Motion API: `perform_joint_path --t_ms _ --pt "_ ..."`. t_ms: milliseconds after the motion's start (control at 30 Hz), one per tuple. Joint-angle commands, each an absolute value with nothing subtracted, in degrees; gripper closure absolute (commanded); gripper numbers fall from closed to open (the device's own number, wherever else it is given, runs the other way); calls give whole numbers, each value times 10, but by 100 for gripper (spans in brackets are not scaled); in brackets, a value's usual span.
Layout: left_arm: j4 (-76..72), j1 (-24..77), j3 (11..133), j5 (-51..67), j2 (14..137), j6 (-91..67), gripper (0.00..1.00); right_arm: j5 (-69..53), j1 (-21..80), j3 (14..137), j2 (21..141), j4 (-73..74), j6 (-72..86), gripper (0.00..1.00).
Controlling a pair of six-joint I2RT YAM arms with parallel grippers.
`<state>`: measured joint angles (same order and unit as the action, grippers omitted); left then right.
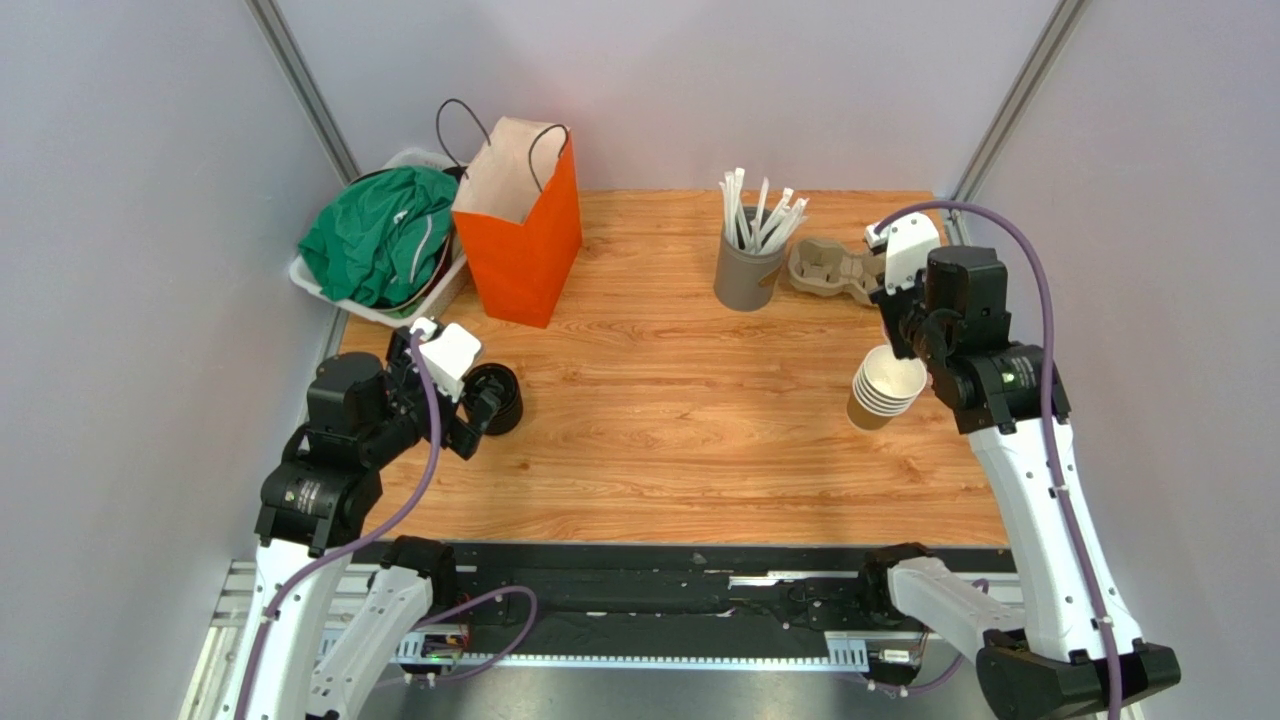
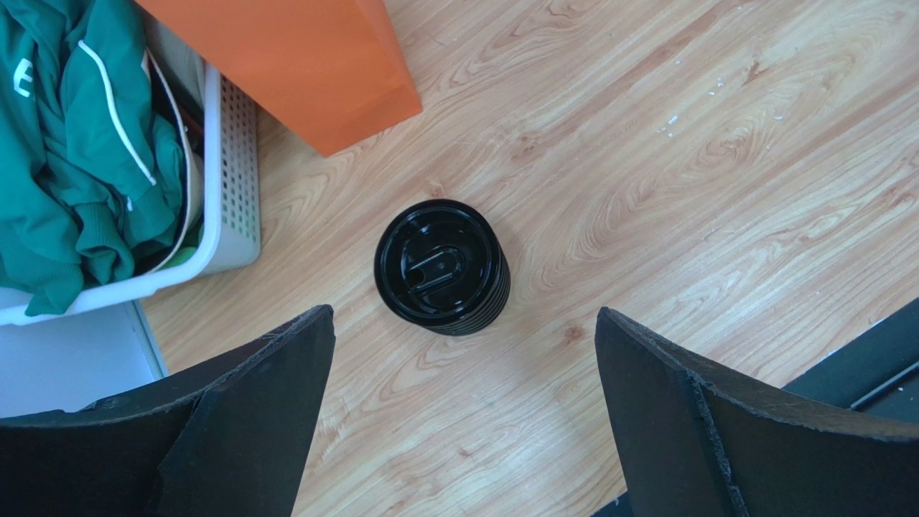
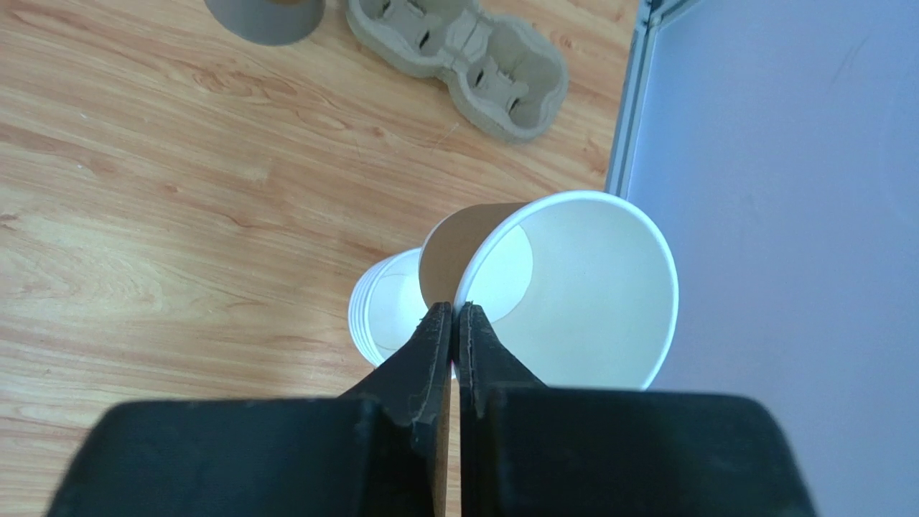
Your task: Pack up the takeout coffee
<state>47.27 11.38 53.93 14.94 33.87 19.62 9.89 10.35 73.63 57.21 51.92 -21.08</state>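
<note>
My right gripper [image 3: 454, 312] is shut on the rim of one tan paper cup [image 3: 572, 291], white inside. It holds the cup tilted just above the stack of identical cups [image 3: 380, 312]. In the top view this gripper [image 1: 908, 354] is over the stack [image 1: 884, 390] at the right side of the table. A round black lid [image 2: 440, 265] lies on the wood, seemingly on top of a few more lids. My left gripper [image 2: 464, 319] is open and empty, hanging above the lid with a finger on either side of it. The lid also shows in the top view [image 1: 498, 401].
An orange paper bag [image 1: 520, 225] stands at the back left, beside a white basket [image 1: 320, 285] of green clothing. A grey cup of white straws [image 1: 747, 264] and a cardboard cup carrier [image 1: 837, 267] stand at the back right. Grey walls close in both sides.
</note>
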Motion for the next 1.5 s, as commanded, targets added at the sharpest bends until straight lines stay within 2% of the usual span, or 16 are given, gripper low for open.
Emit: perform_joint_path --t_ms 0,200,500,800,900,1467 --pt "451 108 545 156 345 185 1 124 165 795 572 555 -229 96" --pt "453 107 548 134 358 198 1 151 321 763 606 536 -222 96" --pt "462 107 537 93 392 276 1 97 456 729 747 430 -265 98" --pt "369 107 440 119 375 323 1 60 478 768 911 311 -238 99" --pt "341 107 419 113 387 338 1 72 487 764 933 291 -236 100" --pt "294 107 396 90 411 287 1 88 497 686 934 200 -197 98"
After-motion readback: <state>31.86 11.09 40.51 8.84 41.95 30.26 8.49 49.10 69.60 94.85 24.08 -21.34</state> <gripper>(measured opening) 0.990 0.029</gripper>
